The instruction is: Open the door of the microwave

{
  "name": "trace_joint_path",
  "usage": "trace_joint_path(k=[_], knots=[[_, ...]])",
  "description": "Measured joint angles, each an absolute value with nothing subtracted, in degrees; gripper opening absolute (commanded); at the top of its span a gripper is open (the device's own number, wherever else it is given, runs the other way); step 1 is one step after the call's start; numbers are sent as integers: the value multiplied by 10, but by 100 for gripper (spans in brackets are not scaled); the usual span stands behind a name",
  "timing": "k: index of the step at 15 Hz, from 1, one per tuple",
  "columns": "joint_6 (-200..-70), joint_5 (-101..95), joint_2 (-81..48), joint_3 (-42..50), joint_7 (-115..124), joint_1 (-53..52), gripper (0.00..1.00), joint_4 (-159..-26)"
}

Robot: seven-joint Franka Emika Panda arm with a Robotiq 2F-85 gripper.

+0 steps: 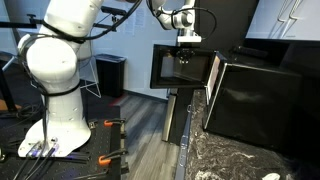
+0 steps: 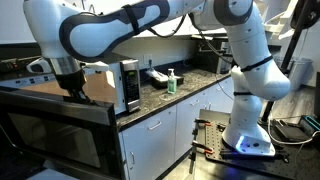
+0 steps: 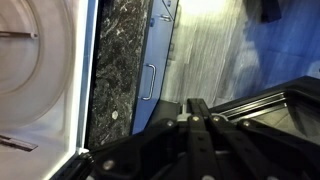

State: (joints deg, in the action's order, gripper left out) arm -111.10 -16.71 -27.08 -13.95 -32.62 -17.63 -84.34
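Door (image 1: 181, 68) stood swung well out from the microwave (image 1: 262, 100), window side turned toward the room and clear of the microwave's front opening. Hand (image 1: 185, 42) sat at the door's top edge, out in front of the microwave. It was pinched fully narrow, and the wrist view showed nothing between the fingers (image 3: 186, 112). Couldn't tell whether it was touching the door. Microwave sat on the speckled desk (image 1: 235, 160), its pale cavity exposed in the wrist view.

Step judged: the opening swing, near its end or done. Next move likely called for a short push away from the microwave if more angle was wanted, then a lift straight off the door edge without dragging it back.
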Motion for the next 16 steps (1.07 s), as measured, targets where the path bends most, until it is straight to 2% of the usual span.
trace_joint_path(k=[9,16], knots=[[-1125,-167,-278,-140,-314,-178,0,-844],[-1143,-168,-289,-146,-164,-236,0,-845]])
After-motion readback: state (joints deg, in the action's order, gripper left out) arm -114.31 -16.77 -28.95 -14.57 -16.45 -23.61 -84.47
